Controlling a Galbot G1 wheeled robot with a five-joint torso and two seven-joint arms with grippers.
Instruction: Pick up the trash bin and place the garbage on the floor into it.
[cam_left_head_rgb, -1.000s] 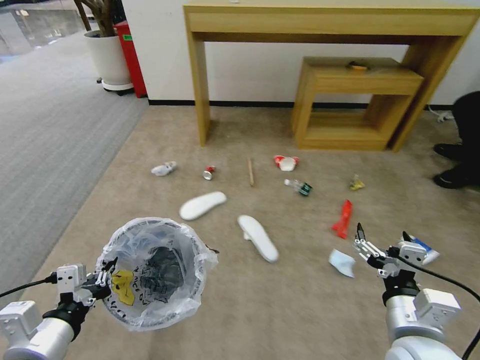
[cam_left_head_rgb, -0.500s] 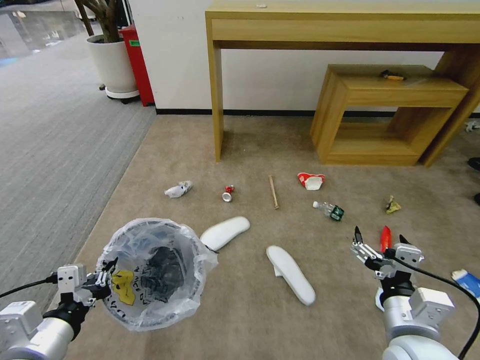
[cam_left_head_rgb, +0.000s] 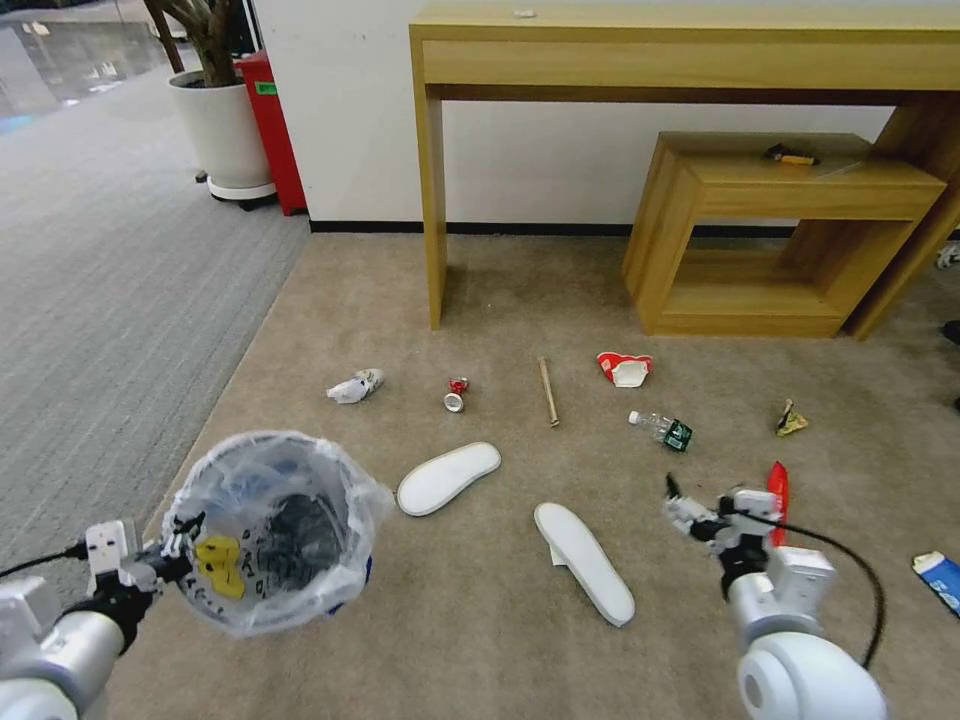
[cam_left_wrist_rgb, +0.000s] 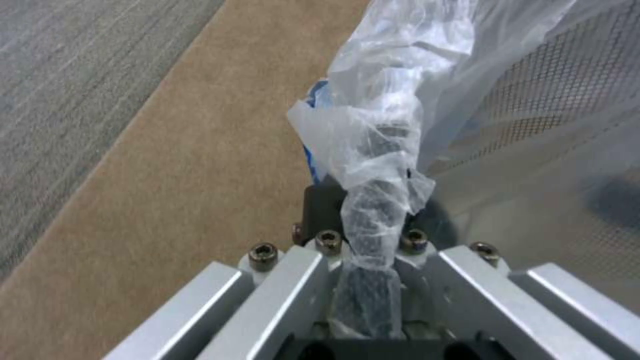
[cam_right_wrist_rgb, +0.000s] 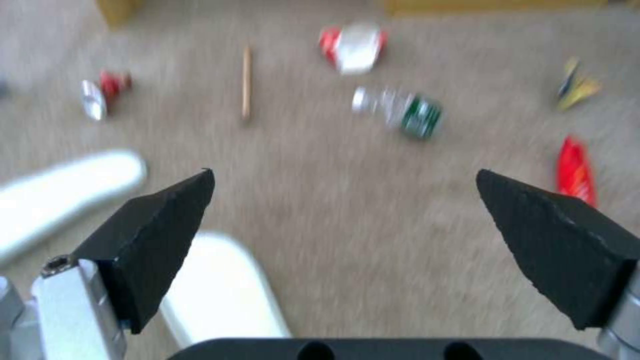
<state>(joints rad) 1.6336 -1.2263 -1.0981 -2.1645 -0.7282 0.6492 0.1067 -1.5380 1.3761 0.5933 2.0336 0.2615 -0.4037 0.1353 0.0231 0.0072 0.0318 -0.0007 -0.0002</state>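
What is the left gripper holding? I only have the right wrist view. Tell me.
Observer: The left gripper is shut on the bag-lined rim of the trash bin.
Operator: Report what's inside it.
Observer: A yellow patch shows by the gripped rim; whether it is litter or print is unclear.
Operator: Name litter outside my frame.
Observer: A blue-white pack lies on the carpet to the robot's right, to the right of the red wrapper.
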